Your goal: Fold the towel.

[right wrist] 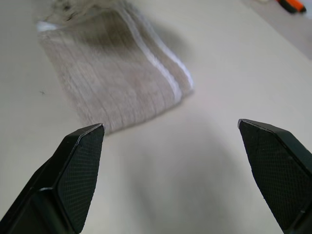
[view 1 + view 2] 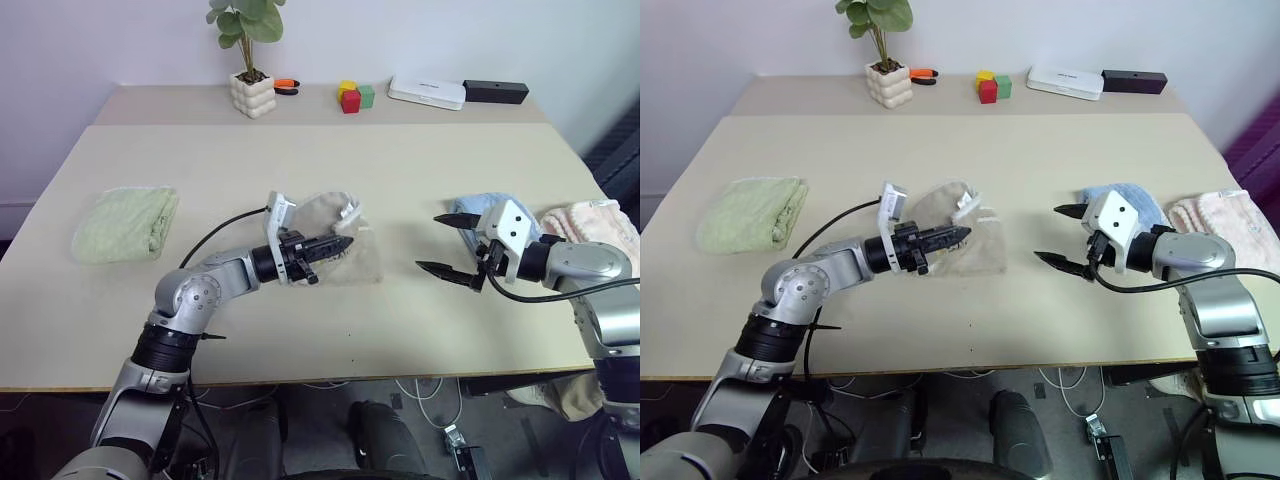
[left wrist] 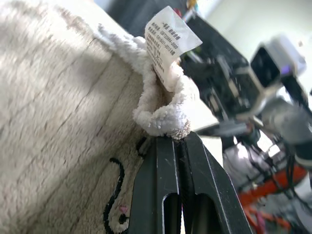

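the towel [image 2: 340, 245] lies mid-worktop [image 2: 300, 160], partly doubled over. the left pincer [image 2: 345, 242] is clamped on its whitish edge by the tag [image 3: 170, 36], carrying that edge across in a fold. the right pincer [image 2: 447, 243] hovers beside it, jaws wide apart, holding nothing. next, likely: lay the edge flat and let go.

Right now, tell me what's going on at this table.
The robot is folding a beige towel in the middle of the table. Its left gripper is shut on a corner of the towel, lifting that corner by the edge with the label. The right gripper is open and holds nothing, just right of the towel. A green towel lies folded at the left, a blue one and a pink one at the right.
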Motion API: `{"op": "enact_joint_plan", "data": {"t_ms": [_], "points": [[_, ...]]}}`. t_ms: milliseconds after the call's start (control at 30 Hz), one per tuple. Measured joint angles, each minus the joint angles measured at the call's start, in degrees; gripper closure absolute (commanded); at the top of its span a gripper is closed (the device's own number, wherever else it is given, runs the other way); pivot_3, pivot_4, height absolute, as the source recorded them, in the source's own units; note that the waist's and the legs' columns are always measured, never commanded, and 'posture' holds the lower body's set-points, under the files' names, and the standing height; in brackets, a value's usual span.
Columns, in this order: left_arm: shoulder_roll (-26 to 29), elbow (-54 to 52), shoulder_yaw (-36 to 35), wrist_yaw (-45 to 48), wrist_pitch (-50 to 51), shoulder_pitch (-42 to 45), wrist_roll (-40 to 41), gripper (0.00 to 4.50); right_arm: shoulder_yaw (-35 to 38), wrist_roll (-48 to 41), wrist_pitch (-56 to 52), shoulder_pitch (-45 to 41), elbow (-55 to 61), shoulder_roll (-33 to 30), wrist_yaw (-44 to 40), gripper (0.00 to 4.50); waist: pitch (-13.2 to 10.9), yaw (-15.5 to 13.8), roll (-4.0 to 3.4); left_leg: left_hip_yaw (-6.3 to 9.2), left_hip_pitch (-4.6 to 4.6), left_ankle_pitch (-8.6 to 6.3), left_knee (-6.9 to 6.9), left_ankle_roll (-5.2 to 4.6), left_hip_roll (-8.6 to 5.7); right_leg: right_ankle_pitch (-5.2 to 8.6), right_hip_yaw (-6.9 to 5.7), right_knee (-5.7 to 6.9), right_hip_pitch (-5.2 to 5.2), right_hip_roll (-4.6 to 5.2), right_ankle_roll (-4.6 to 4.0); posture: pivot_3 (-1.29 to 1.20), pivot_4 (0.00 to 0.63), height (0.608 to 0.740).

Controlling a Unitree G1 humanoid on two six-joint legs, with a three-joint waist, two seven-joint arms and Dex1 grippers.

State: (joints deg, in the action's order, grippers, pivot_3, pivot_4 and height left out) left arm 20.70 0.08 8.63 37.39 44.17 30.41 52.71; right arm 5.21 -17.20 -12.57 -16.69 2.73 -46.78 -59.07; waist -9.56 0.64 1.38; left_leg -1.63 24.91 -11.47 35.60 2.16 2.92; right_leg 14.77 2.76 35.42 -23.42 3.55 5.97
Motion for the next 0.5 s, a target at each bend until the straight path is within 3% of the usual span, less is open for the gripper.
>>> {"op": "enact_joint_plan", "data": {"t_ms": [467,500], "points": [[-11.1,18.5,3.6,8.3,-6.4,8.3,-16.6,4.45,2.2,0.0,-0.8,5.1,4.0,0.0,2.5,0.00,0.0,-0.1,0.00,0.06,0.14,-0.02,0.22,-0.03,-0.03,-0.03,-0.01,-0.01,0.01,0.00,0.06,0.00,0.150,0.740],[-11.7,19.6,3.7,8.8,-6.5,8.6,-17.4,4.21,2.2,0.0,-0.7,5.2,4.0,0.0,2.5,0.00,0.0,-0.1,0.00,0.06,0.14,-0.02,0.22,-0.03,-0.03,-0.03,-0.01,0.00,0.01,0.00,0.07,0.00,0.150,0.740]]}}
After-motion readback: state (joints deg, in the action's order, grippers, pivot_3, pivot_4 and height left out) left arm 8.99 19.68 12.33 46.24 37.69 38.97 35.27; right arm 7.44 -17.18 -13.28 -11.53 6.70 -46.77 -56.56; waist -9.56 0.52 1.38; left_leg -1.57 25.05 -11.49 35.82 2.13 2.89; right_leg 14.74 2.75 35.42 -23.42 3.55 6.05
